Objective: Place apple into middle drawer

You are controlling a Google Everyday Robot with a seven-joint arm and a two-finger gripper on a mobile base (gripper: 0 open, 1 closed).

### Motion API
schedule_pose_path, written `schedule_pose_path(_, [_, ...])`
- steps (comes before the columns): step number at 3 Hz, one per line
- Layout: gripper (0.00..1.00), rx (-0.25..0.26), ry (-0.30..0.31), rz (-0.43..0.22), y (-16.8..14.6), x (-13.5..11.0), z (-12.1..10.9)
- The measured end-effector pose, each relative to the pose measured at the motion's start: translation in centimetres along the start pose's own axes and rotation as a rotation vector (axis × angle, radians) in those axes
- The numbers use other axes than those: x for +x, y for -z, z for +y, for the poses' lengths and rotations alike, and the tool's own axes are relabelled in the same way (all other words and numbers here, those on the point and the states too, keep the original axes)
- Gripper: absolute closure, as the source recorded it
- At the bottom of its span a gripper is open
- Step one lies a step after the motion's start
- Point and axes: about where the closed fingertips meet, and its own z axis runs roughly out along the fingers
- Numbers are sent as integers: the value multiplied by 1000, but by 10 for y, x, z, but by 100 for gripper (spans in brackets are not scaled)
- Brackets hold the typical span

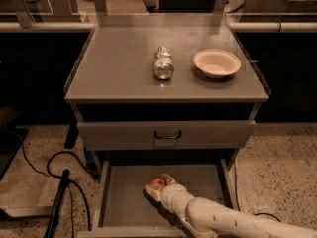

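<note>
The red-orange apple [157, 181] lies low in the open middle drawer [124, 202], left of the drawer's centre. My gripper [157, 186] reaches into the drawer from the lower right, and its cream fingers [168, 179] wrap around the apple, hiding most of it. The white arm [218, 219] crosses the drawer's right front corner. I cannot tell whether the apple rests on the grey floor or is held just above it.
A silver can [163, 64] lies on its side and a cream bowl [216, 62] stands on the cabinet top. The shut upper drawer front [124, 134] with a black handle [167, 134] overhangs the open drawer. Black cables [54, 175] run on the speckled floor at left.
</note>
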Motion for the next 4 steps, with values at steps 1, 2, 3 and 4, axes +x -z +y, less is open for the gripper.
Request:
schedule_pose_path(1, [100, -32, 4, 38, -8, 11, 8])
schedule_pose_path(2, [100, -62, 8, 71, -12, 20, 17])
schedule_pose_path(3, [100, -82, 10, 94, -14, 26, 25])
schedule_pose_path(4, [100, -101, 9, 112, -13, 31, 34])
